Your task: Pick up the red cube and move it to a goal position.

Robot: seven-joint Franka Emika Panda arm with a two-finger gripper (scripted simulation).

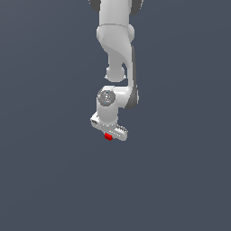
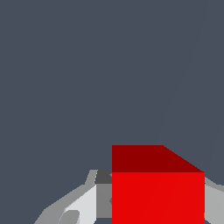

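We start with the red cube: in the exterior view it sits tucked under the lower edge of the white gripper, a small bright speck against the plain dark grey ground. In the wrist view the cube fills the near part of the picture, with pale finger surfaces close on either side of it, so we judge the gripper to be closed onto the cube and holding it. The jaws look only as far apart as the cube is wide. Whether the cube rests on the ground or hangs above it, we cannot tell, since no shadow shows.

What could go wrong from here: the cube is much narrower than the gripper, and in the exterior view it looks about midway along the gripper's width, so a shallow hold could let it twist or slip out during a quick carry. No goal marker is visible to us.

The arm comes down from the top of the exterior view, bends at the wrist and points the gripper downward, turned slightly aslant.
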